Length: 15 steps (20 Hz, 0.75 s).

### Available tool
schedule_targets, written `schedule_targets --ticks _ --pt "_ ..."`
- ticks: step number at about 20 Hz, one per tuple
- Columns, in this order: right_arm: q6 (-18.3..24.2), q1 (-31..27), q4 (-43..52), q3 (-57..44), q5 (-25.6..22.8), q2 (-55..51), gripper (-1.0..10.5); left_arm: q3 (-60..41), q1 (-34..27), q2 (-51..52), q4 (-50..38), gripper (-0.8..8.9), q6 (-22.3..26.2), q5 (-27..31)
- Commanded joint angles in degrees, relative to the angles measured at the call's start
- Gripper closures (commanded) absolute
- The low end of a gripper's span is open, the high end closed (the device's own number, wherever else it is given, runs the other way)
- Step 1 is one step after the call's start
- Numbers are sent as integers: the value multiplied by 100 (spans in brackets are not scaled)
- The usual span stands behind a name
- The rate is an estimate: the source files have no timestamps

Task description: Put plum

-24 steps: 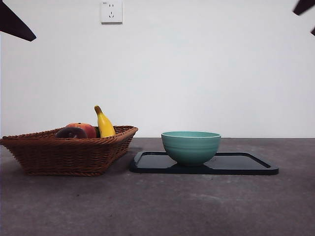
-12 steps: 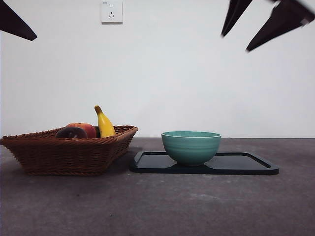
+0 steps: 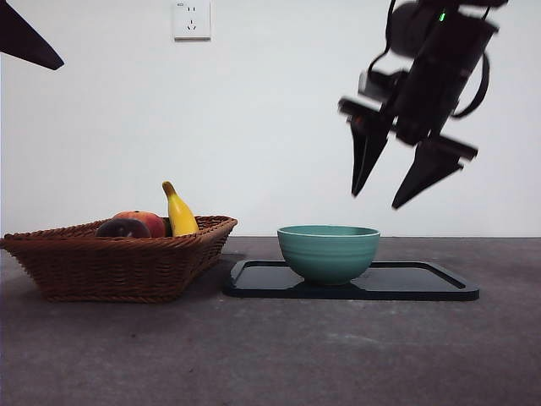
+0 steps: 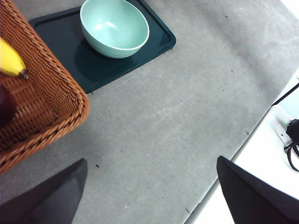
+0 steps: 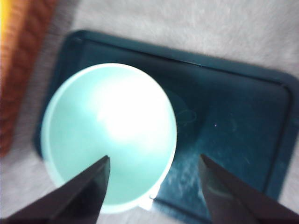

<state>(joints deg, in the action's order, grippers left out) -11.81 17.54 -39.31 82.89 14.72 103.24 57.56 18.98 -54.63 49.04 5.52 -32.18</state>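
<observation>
Plum point(image 3: 122, 228) lies in the wicker basket point(image 3: 118, 269) at the table's left in the front view, its dark maroon top just showing over the woven rim, touching a red-orange fruit point(image 3: 145, 222) behind it; a banana point(image 3: 179, 212) stands tilted beside them, its stem end above the rim. In the left wrist view only a dark sliver of the plum shows at the picture's edge inside the basket. Beside the basket, close but apart from it, a dark tray point(image 3: 423, 286) lies flat on the grey table point(image 3: 270, 355), with a green bowl point(image 3: 328, 252) standing upright on its basket-side end; the rest of the tray is bare. The right gripper point(image 3: 385, 200) hangs in the air above the bowl's far rim and the tray, jaws spread wide with nothing between them; its wrist view, blurred, looks down into the bowl point(image 5: 110, 135). The left gripper point(image 4: 149, 196) hangs high over bare table near the basket's corner, jaws parted and holding nothing. Open table runs in front of basket and tray.
</observation>
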Motion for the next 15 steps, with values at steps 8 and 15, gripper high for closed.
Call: schedule_targets --ticks 8,15 --pt "66 37 227 144 -26 824 737 70 22 -35 -66 377 111 -39" --pt "63 37 350 144 -138 844 937 70 22 -35 -61 377 109 -39"
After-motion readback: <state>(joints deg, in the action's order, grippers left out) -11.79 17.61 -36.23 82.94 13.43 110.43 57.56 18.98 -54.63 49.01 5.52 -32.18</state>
